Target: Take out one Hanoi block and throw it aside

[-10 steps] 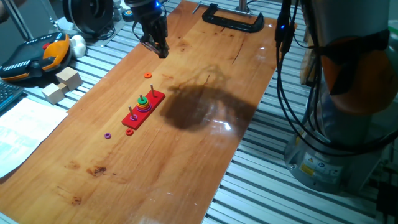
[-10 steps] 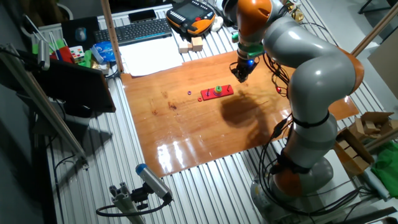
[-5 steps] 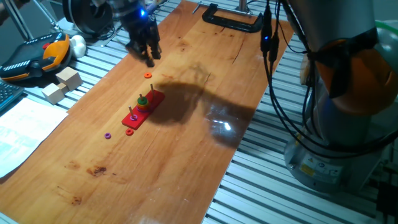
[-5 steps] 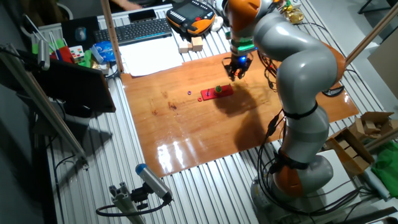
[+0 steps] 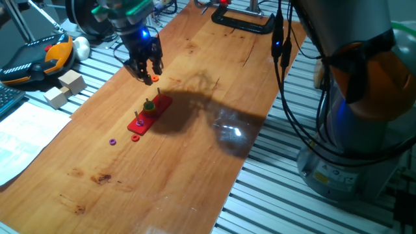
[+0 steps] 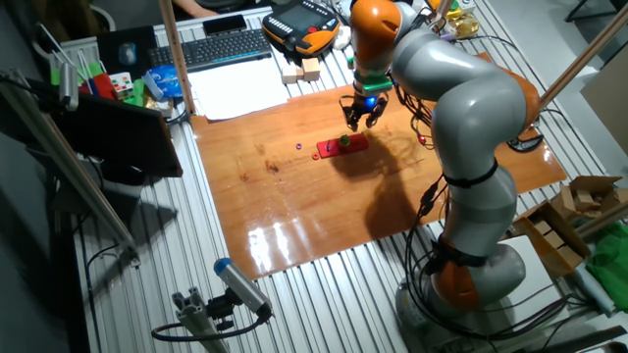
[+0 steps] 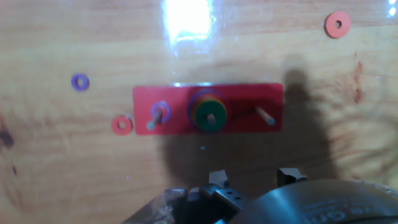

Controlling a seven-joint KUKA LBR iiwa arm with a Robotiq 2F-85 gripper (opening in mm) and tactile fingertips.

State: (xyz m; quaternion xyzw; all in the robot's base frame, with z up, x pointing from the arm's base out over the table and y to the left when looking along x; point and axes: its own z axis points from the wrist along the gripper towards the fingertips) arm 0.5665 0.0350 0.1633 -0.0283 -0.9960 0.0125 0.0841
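The dark green Hanoi block (image 7: 200,117) sits on top of a stack of coloured rings on the middle peg of the red peg base (image 7: 249,99). It also shows in one fixed view (image 5: 149,103) and in the other fixed view (image 6: 345,140). My gripper (image 5: 145,69) hangs above the table just beyond the base, open and empty. In the hand view its fingertips (image 7: 217,179) show at the bottom edge, clear of the base. A small purple ring (image 7: 160,110) sits on the left peg. The right peg is bare.
Loose rings lie on the wooden table: a purple ring (image 7: 79,81), a red ring (image 7: 122,124) by the base's left end, an orange-red ring (image 7: 337,24) at the far right. A black clamp (image 5: 244,21) grips the table's far edge. Wooden blocks (image 5: 65,88) lie off the table.
My gripper has moved a little lower and closer to the peg base, from already just beyond it. The rings and base have not moved.
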